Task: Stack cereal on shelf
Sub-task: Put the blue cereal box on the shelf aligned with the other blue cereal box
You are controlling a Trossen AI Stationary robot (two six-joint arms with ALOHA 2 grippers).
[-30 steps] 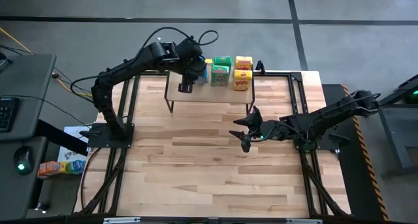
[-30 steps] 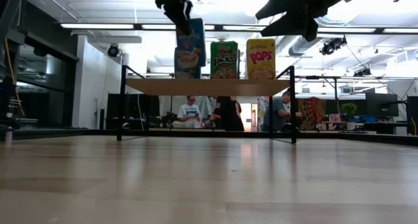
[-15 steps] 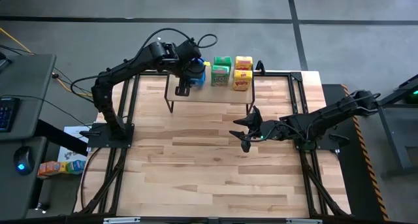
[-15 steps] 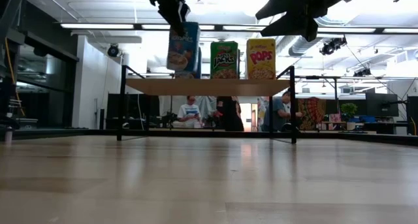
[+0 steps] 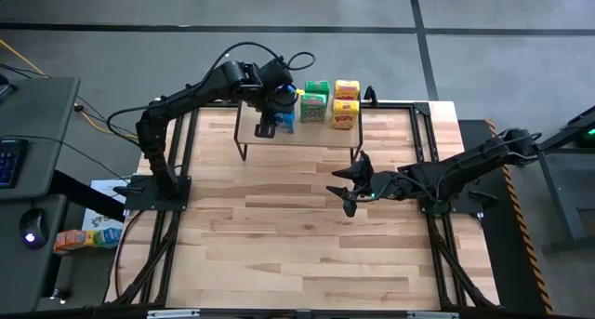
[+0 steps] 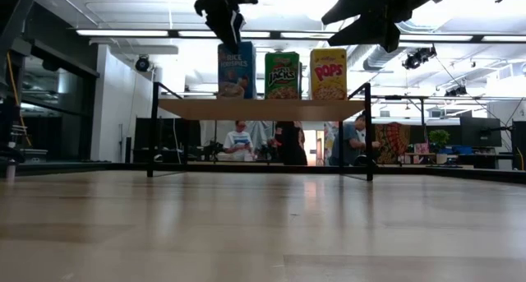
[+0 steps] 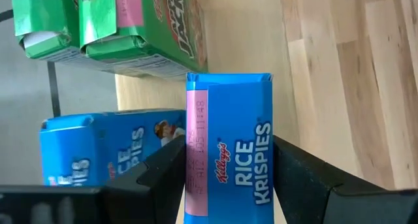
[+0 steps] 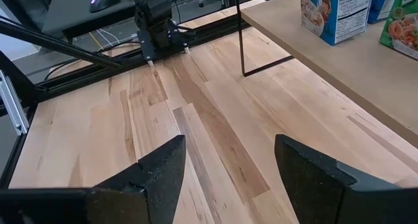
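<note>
Your left hand [image 7: 225, 185] grips the Rice Krispies box [image 7: 228, 145] upright on the shelf [image 6: 261, 109] (Apple Jacks box [image 6: 282, 75] at 3 o'clock). Release straight, lift clear. Right hand [image 5: 346, 191] waits wide over the desk [image 5: 297, 245].

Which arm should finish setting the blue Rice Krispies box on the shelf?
Left. The left gripper already clamps the blue Rice Krispies box over the light-wood shelf; the right gripper hangs open mid-table.

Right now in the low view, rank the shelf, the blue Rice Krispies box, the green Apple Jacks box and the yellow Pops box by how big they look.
1. The shelf, clearly largest.
2. The blue Rice Krispies box, slightly larger, perhaps only because it is nearer the camera.
3. The green Apple Jacks box and yellow Pops box look alike.
</note>
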